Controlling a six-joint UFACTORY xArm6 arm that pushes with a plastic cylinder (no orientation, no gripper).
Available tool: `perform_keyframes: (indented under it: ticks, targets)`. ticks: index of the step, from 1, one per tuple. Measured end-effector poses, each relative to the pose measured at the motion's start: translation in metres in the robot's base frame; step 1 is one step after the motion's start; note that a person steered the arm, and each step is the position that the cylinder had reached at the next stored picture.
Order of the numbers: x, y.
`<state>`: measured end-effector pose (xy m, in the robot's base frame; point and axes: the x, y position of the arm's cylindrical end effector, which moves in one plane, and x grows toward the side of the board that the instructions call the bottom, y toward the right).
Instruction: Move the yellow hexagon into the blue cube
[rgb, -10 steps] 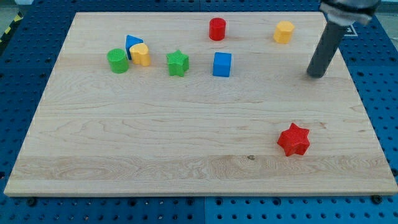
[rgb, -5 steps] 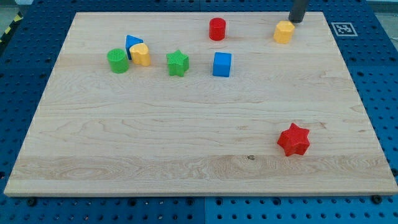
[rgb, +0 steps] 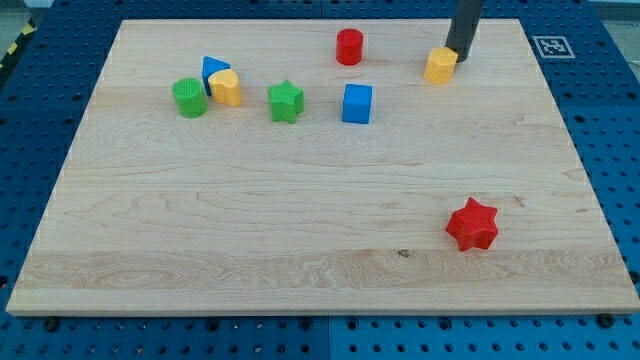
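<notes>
A: What's moved?
B: The yellow hexagon (rgb: 440, 66) slid from the far right corner toward the blue cube (rgb: 357, 104), my tip (rgb: 459, 59) touching its far-right side.
A: Claw?
B: None, just a rod. 1 push begun; they're still apart.

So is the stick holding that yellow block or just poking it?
Nothing is held. My tip has no jaws; it only presses against the upper right side of the yellow hexagon, on the side away from the blue cube.

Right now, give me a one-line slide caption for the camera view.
My tip touches the yellow hexagon from its upper right, with the blue cube waiting down-left.
</notes>
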<state>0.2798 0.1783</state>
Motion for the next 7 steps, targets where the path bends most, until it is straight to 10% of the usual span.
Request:
perform_keyframes:
  ticks: [7]
  targets:
    - [0.061,-0.037]
